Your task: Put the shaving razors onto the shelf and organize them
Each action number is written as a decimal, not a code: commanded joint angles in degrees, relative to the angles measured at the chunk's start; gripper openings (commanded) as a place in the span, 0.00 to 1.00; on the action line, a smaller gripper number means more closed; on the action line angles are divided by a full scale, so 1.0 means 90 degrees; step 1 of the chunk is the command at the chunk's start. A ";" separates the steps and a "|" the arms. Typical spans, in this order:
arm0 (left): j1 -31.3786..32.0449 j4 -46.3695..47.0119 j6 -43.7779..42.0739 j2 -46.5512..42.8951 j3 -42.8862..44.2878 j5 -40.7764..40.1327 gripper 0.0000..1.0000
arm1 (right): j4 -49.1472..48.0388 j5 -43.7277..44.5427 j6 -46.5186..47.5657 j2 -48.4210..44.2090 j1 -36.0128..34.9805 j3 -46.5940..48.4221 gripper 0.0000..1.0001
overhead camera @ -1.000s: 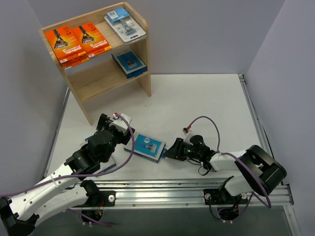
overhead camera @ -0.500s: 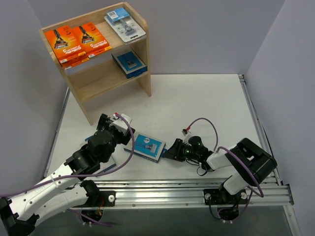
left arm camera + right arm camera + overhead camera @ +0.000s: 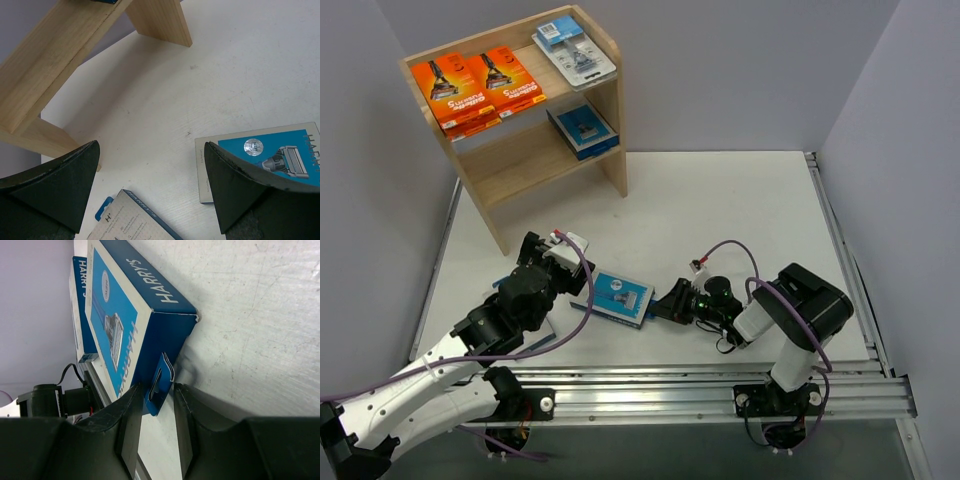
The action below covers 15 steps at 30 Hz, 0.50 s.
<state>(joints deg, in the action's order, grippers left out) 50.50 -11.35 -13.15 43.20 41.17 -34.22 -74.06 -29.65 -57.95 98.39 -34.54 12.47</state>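
A grey-and-blue razor box (image 3: 620, 297) lies flat on the white table in front of the arms. My right gripper (image 3: 665, 305) lies low at its right end. In the right wrist view the box's blue hang tab (image 3: 161, 382) stands between the two fingers. One finger is against the tab and a narrow gap shows at the other. My left gripper (image 3: 150, 150) hovers wide open over bare table, with this box (image 3: 260, 155) by one finger. A second box (image 3: 130, 220) lies below. The shelf (image 3: 520, 160) holds two orange boxes (image 3: 450, 88), a blister pack (image 3: 575, 48) and a grey-and-blue box (image 3: 582, 128).
The shelf stands at the table's far left corner, its legs (image 3: 160, 22) near my left gripper's view. Grey walls close in the table on the left, back and right. An aluminium rail (image 3: 700, 385) runs along the near edge by the arm bases.
The right gripper's jaws have narrowed round the box's hang tab, and the right arm's elbow has folded in toward the left. The left arm and the boxes have not moved.
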 commanded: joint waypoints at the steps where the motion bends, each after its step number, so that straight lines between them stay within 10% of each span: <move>1: -0.0035 0.0207 -0.0004 0.0014 0.0104 0.0052 0.94 | -0.0130 0.0101 0.0043 0.0346 0.0078 -0.0077 0.27; 10: -0.0035 0.0207 -0.0014 0.0053 0.0104 0.0062 0.95 | -0.0169 -0.0006 0.0072 0.0308 0.0176 0.0157 0.25; 15: -0.0035 0.0217 -0.0014 0.0024 0.0104 0.0062 0.94 | -0.0003 -0.0269 0.0199 0.0396 0.0186 0.0508 0.00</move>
<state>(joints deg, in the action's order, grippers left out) 50.50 -11.38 -13.17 43.70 41.17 -34.15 -75.59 -31.11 -58.35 101.25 -33.30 14.59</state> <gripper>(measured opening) 0.944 0.037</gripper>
